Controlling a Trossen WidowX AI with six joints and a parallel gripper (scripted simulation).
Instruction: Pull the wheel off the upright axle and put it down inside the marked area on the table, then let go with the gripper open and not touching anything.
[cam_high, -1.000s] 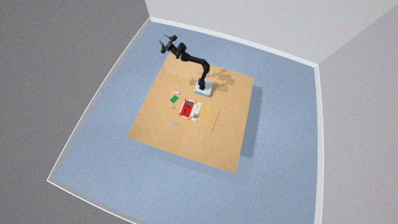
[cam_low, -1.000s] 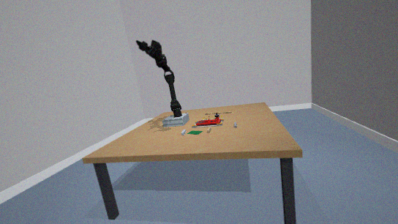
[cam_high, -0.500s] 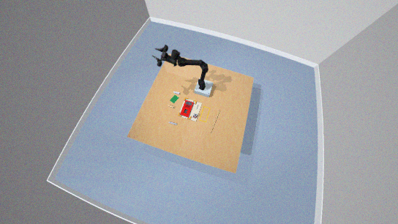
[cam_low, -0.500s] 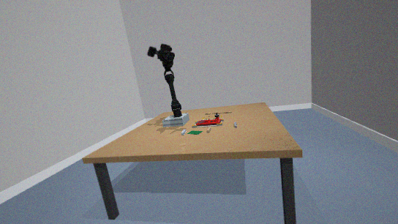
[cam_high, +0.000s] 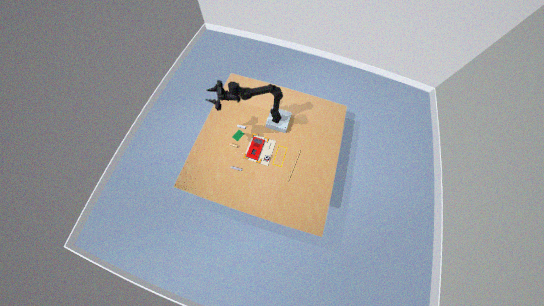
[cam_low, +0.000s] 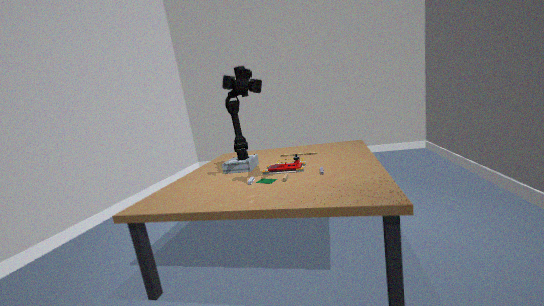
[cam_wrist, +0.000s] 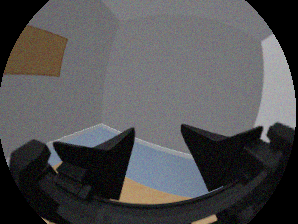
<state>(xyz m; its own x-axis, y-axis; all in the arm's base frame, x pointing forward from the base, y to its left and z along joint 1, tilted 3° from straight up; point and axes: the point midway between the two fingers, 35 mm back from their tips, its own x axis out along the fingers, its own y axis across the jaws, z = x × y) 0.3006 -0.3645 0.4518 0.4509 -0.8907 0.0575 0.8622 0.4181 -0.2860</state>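
My gripper (cam_high: 210, 95) (cam_low: 242, 83) (cam_wrist: 158, 129) is open and empty. It hangs high in the air, out past the table's far left corner and far from the parts. In the wrist view only walls, floor and a strip of table show between the fingers. The wheel (cam_high: 267, 158) is a small grey piece on its axle, at the edge of the white-and-red board (cam_high: 257, 148) (cam_low: 285, 166) in the middle of the table. The marked area (cam_high: 284, 156) is a thin yellow rectangle just right of the board.
The arm's grey base (cam_high: 279, 121) (cam_low: 240, 163) stands behind the board. A green plate (cam_high: 238, 135) (cam_low: 266, 181), a few small pins (cam_high: 236, 168) and a long thin rod (cam_high: 294, 165) lie on the wooden table (cam_high: 280, 205).
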